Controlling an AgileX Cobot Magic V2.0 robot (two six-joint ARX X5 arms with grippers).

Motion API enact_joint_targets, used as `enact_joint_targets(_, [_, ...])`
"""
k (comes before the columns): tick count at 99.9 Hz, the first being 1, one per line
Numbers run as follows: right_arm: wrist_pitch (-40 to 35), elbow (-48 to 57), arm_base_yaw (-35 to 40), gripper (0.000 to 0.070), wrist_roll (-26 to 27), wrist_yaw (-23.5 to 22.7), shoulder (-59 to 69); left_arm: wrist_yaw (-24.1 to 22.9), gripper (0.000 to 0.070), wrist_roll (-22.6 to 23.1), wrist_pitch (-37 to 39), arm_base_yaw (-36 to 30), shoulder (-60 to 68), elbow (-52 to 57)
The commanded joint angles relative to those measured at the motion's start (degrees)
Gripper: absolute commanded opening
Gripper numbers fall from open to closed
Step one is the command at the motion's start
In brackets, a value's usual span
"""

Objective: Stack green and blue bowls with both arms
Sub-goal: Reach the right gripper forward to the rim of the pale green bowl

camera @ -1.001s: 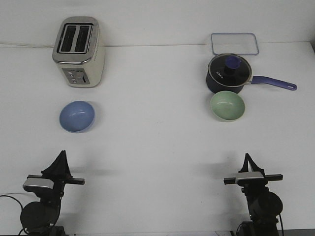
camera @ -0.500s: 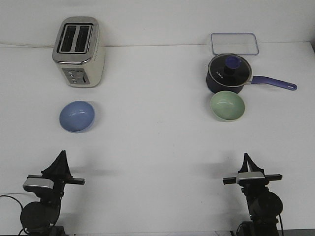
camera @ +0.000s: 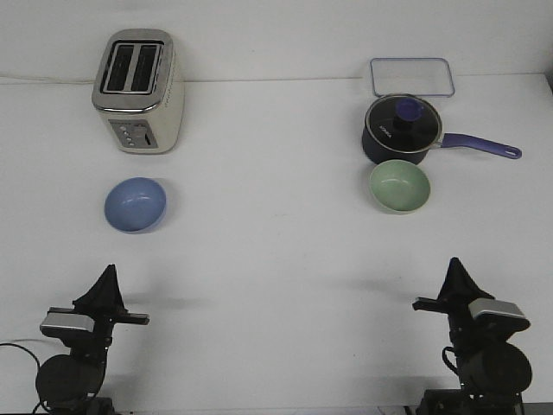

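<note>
Currently my blue bowl (camera: 136, 205) sits left of centre below the toaster (camera: 138, 91); my green bowl (camera: 400, 187) sits at right, touching the saucepan (camera: 403, 130). Both lie well apart from my left tool (camera: 107, 275) and right tool (camera: 454, 268) at the bottom corners; their spread I cannot tell.

Quick count: two bowls, one blue (camera: 135, 205) and one green (camera: 399, 187). One toaster (camera: 138, 91), with two slots. One saucepan (camera: 403, 130) with a lid on it. One clear tray (camera: 412, 76) at the back. Two arms, left (camera: 82, 333) and right (camera: 473, 324).
</note>
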Motion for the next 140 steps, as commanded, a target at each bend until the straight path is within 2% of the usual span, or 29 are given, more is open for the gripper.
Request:
enact_joint_targets(1, [-4.3,5.9,0.0,0.0002,0.3,0.2,6.0,0.1,0.0014,-0.2,0.5,0.0,0.0,-1.1])
enact_joint_targets(4, [-6.0,8.6,0.0,0.0026,-0.5,0.0,8.9,0.1,0.0014,-0.2,0.5,0.0,0.0,-1.1])
enact_joint_targets(7, [-7.5,11.1,0.0,0.0088,-1.2,-0.3,11.8,0.1,0.0014,-0.1,0.5,0.0,0.0,-1.1])
enact_joint_targets(10, [-8.8,13.6,0.0,0.019,-1.6,-0.4,14.7,0.1,0.0014,-0.2,0.5,0.0,0.0,-1.1])
enact_joint_targets(16, [-11.1,18.3,0.0,0.044,-1.9,-0.4,20.5,0.1,0.0014,-0.2,0.5,0.0,0.0,-1.1])
enact_joint_targets(18, [-11.8,19.8,0.0,0.0499,-2.1,-0.4,22.3,0.1,0.0014,-0.2,0.5,0.0,0.0,-1.1])
enact_joint_targets(20, [-12.4,21.3,0.0,0.0538,-2.3,-0.4,24.2,0.1,0.0014,-0.2,0.5,0.0,0.0,-1.1])
enact_joint_targets(24, [-13.4,24.1,0.0,0.0567,-3.0,-0.5,28.0,0.1,0.0014,-0.2,0.5,0.0,0.0,-1.1])
enact_joint_targets(54, [-18.7,41.7,-0.8,0.0566,-6.8,-0.5,57.5,0.1,0.0014,-0.2,0.5,0.0,0.0,-1.1])
enact_joint_targets(87, [-18.9,54.8,-4.3,0.056,-9.4,-0.9,84.4,0.1,0.0014,-0.1,0.5,0.0,0.0,-1.1])
enact_joint_targets(114, [-18.8,61.5,-6.4,0.0538,-9.7,-6.3,97.0,0.1,0.0014,-0.1,0.5,0.0,0.0,-1.1])
enact_joint_targets(131, [-19.1,62.1,-6.4,0.0479,-10.3,-7.8,100.3,0.1,0.0014,-0.1,0.5,0.0,0.0,-1.1])
enact_joint_targets(135, [-19.4,62.1,-6.4,0.0406,-10.4,-7.9,100.5,0.1,0.0014,-0.1,0.5,0.0,0.0,-1.1])
enact_joint_targets(140, [-19.6,62.1,-6.4,0.0242,-10.9,-7.8,100.5,0.1,0.0014,-0.2,0.5,0.0,0.0,-1.1])
